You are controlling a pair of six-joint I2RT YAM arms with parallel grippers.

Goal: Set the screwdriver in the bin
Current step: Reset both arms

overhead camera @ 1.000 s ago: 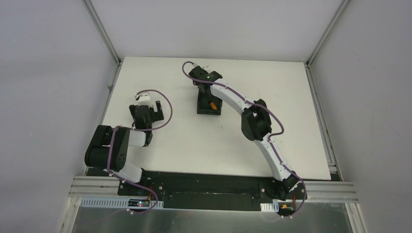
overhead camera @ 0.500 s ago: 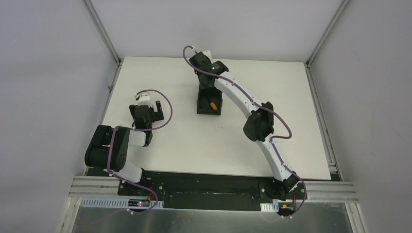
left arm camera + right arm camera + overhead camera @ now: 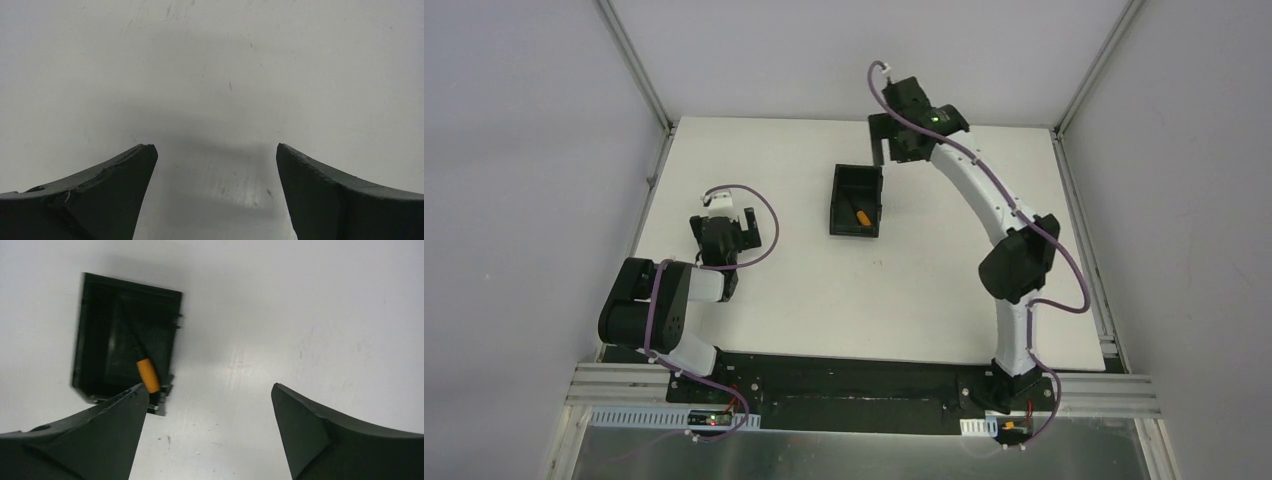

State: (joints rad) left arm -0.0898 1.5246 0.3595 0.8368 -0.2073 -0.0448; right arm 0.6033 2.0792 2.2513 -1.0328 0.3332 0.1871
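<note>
Screwdriver (image 3: 861, 214), small with a stubby orange handle and a thin dark shaft, lies inside the small black rectangular plastic bin (image 3: 835, 205), which stands on the flat white tabletop (image 3: 774, 300) a little past its middle. In the right wrist view the screwdriver (image 3: 148, 375) rests on a slant on the bin's floor, its orange handle close to one end wall and its shaft running toward the opposite end; the bin (image 3: 132, 284) is too dark inside to make out more. The right gripper (image 3: 892, 158) hangs above the table just beyond the bin's far right corner, apart from it, with its jaws spread wide and nothing between them. From its own camera the right gripper (image 3: 210, 390) looks down on bare white surface, and the tip of one dark finger (image 3: 100, 430) overlaps the bin's nearest corner just below the orange handle. The left gripper (image 3: 724, 232) sits low over the table's left side, well apart from the bin, on an arm folded back near its base; its jaws are parted too and hold nothing. In the left wrist view the left gripper (image 3: 215, 147) frames only scuffed white tabletop and its own shadow. Purple cables (image 3: 769, 215) loop along both arms, silver aluminium rails (image 3: 634, 60) edge the table, and plain grey walls (image 3: 524, 150) enclose it.
</note>
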